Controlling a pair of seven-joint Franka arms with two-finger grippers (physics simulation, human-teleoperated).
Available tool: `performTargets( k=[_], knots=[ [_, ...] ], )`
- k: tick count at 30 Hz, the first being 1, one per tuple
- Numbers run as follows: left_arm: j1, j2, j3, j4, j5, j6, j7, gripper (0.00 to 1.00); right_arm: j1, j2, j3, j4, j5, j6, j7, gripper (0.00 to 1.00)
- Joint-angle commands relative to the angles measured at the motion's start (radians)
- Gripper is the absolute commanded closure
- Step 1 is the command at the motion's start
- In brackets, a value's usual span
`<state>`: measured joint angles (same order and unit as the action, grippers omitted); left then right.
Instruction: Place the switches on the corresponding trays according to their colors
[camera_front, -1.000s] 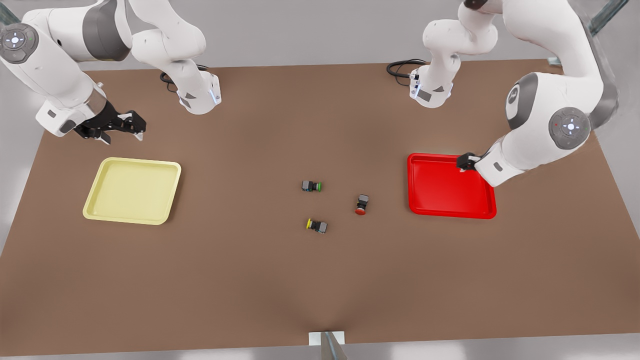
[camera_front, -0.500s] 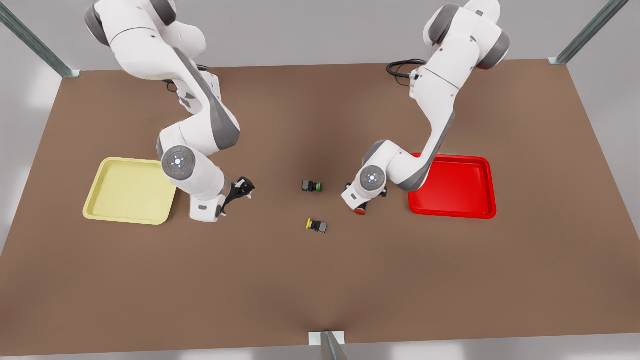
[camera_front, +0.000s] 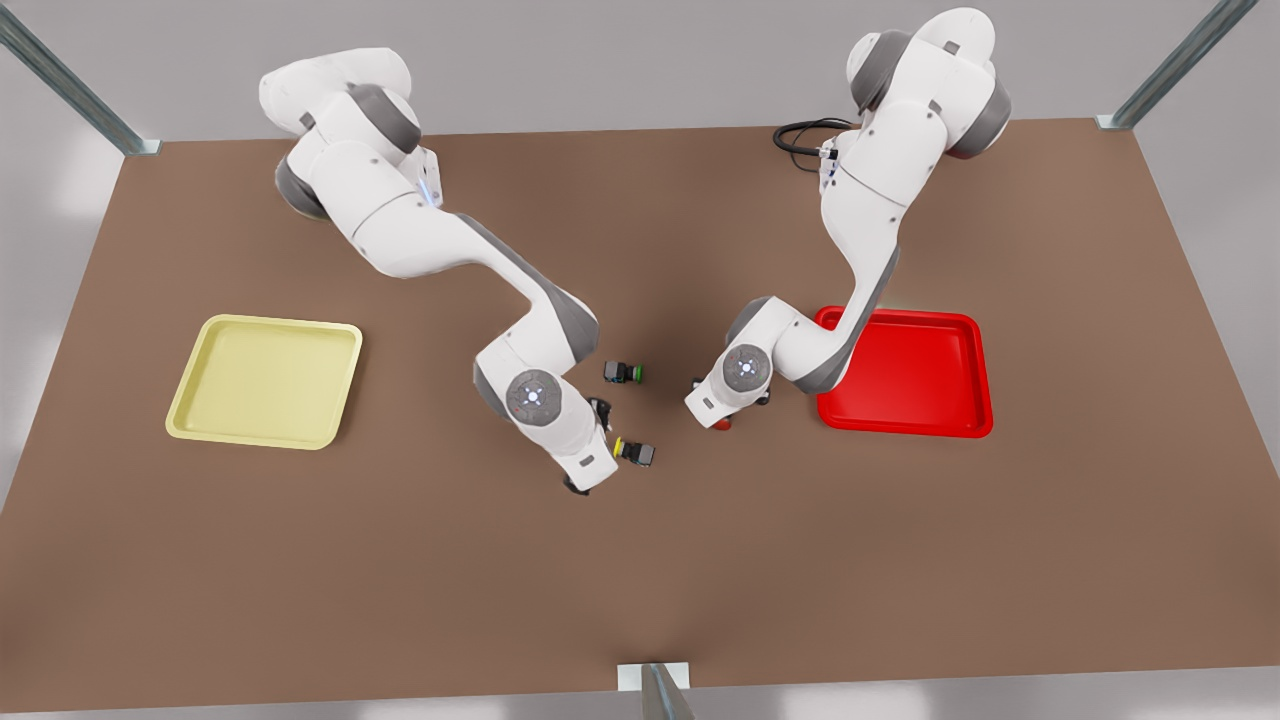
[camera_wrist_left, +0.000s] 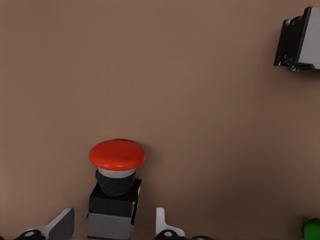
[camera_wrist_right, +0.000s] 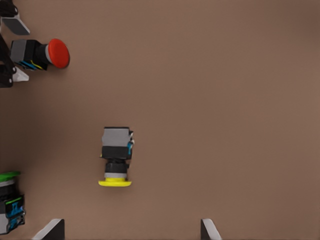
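The red-capped switch (camera_wrist_left: 116, 187) lies on its side on the brown table, its dark body between the fingers of my left gripper (camera_wrist_left: 112, 227), which is open with a gap on each side. In the front view only its red cap (camera_front: 721, 424) peeks from under that wrist, just beside the red tray (camera_front: 920, 375). The yellow-capped switch (camera_wrist_right: 116, 155) lies on its side ahead of my right gripper (camera_wrist_right: 130, 231), which is open wide and apart from it. The front view shows this switch (camera_front: 635, 451) next to the right arm's hand. The pale yellow tray (camera_front: 262, 380) sits at the front view's left.
A green-capped switch (camera_front: 624, 373) lies between the two arms, just behind the yellow-capped one. Both arm bases and a black cable (camera_front: 800, 135) are at the table's far edge. A metal post (camera_front: 655, 690) stands at the near edge.
Both arms swung in from the table's outer sides to the middle. The left gripper came down around the red-capped switch; the right arm moved on from beside the yellow tray to the yellow-capped switch.
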<state>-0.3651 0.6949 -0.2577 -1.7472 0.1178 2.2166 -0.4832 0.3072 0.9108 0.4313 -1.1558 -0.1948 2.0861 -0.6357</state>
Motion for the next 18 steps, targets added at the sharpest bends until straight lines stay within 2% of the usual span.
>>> performTargets(
  k=[1,2,5,7,12,18],
  knots=[
    [0.000,0.000,0.000,0.000,0.000,0.000,0.000,0.27,0.001,0.002,-0.002,0.001,0.000,0.002,-0.002,0.00],
    [0.000,0.000,0.000,0.000,0.000,-0.003,0.000,0.29,0.003,0.011,-0.002,-0.001,-0.002,0.017,-0.036,0.00],
    [-0.002,0.005,0.000,0.000,0.000,-0.003,-0.002,0.39,0.004,-0.004,0.000,-0.010,-0.179,0.020,-0.032,0.00],
    [-0.002,0.005,0.000,0.000,0.000,-0.003,-0.002,0.44,0.004,0.008,0.000,-0.015,-0.175,0.022,-0.028,0.00],
    [-0.002,0.006,0.002,0.002,0.000,0.000,-0.002,0.47,0.082,0.008,0.000,-0.077,-0.180,0.117,0.143,0.00],
    [-0.002,0.006,0.002,0.003,0.000,-0.003,-0.002,0.50,0.082,0.016,0.001,-0.125,-0.178,0.181,0.163,0.00]
  ],
)
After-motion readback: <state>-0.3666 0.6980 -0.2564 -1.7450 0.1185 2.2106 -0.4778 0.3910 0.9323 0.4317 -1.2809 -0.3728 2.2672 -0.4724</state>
